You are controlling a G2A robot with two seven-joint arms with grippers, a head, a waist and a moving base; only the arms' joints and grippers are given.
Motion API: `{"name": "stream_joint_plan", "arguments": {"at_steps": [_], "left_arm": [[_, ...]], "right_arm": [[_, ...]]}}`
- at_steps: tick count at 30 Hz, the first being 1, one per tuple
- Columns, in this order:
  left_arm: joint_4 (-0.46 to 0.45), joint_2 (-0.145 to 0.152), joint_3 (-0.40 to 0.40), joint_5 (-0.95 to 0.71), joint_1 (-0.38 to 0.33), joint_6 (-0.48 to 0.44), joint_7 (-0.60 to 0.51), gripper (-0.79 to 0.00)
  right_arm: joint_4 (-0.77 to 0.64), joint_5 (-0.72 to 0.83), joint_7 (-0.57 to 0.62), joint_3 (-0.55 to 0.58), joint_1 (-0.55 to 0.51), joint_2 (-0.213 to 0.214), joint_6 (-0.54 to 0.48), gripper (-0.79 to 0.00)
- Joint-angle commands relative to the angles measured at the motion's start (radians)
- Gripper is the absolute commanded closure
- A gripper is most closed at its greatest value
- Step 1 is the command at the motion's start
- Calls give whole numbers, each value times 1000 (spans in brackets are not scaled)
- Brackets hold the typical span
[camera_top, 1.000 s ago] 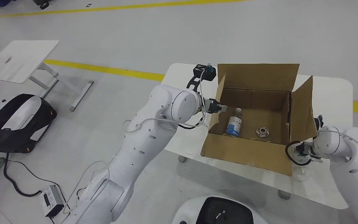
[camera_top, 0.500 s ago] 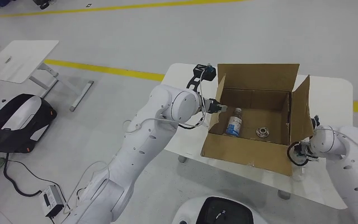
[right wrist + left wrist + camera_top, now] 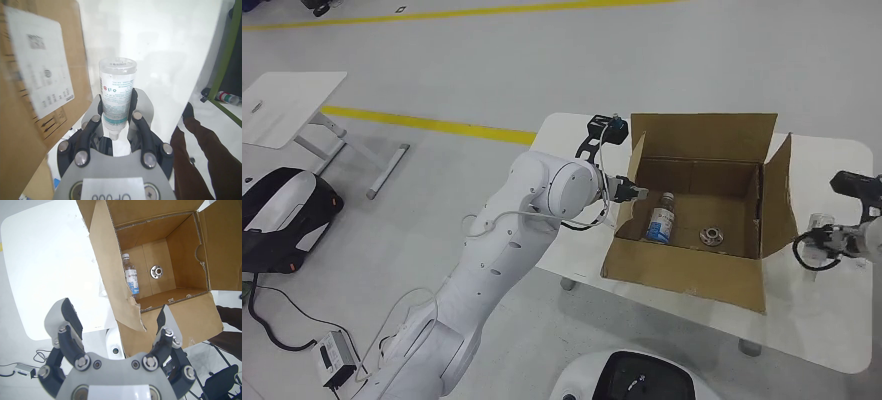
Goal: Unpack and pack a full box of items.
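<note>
The right tool [image 3: 117,106] clamps a clear, label-wrapped plastic bottle [image 3: 116,85] above the white table [image 3: 842,330], right of the brown cardboard box [image 3: 682,270]; it looks light, slick and squeezable, best gripped mid-body.

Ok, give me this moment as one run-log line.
left gripper: open, at edge of box | right gripper: shut on clear bottle, outside box | inside box: labelled bottle, metal flange

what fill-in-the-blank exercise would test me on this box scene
The white-labelled clear plastic bottle is gripped by the ____ end effector.
The left end effector is ____.
The round metal flange and the blue-labelled clear plastic bottle lie ____ the brown cardboard box.
Missing words: right; open; inside.
</note>
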Motion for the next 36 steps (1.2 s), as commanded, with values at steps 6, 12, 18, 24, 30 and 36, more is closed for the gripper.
{"name": "stream_joint_plan", "arguments": {"at_steps": [6, 12, 18, 24, 30, 36], "left_arm": [[0, 0, 0, 0, 0, 0, 0, -785], [0, 0, 0, 0, 0, 0, 0, -785], [0, 0, 0, 0, 0, 0, 0, -785], [0, 0, 0, 0, 0, 0, 0, -785], [0, 0, 0, 0, 0, 0, 0, -785], [0, 0, 0, 0, 0, 0, 0, -785]], "right_arm": [[-311, 148, 62, 293, -79, 38, -15, 0], [-443, 322, 46, 337, -70, 44, -41, 0], [-509, 413, -4, 241, -13, 41, -26, 0], [-462, 392, -111, 74, 58, 29, 45, 0], [-291, 398, -263, -110, 124, -2, 138, 0], [-79, 380, -370, -312, 180, -46, 209, 0]]}}
